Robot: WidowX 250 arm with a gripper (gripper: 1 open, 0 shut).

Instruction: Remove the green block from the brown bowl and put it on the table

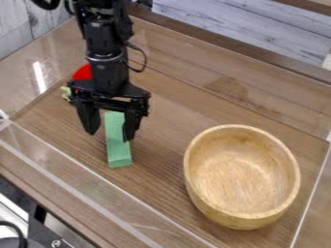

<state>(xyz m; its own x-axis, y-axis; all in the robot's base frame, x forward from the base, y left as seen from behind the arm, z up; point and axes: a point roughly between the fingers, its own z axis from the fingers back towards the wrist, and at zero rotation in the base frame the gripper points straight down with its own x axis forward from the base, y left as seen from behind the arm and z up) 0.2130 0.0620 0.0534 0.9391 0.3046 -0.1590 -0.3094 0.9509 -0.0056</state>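
Note:
The green block [119,150] lies flat on the table [195,92], left of the brown bowl [242,174], which is empty. My gripper [111,126] points down over the block's far end. Its two black fingers [88,120] stand spread to either side of the block, with a gap only on the left, so it is open. The block's near end sticks out towards the camera.
A red round toy [80,73] sits just behind the gripper, partly hidden by it. Low clear plastic walls [77,194] border the table at the front and left.

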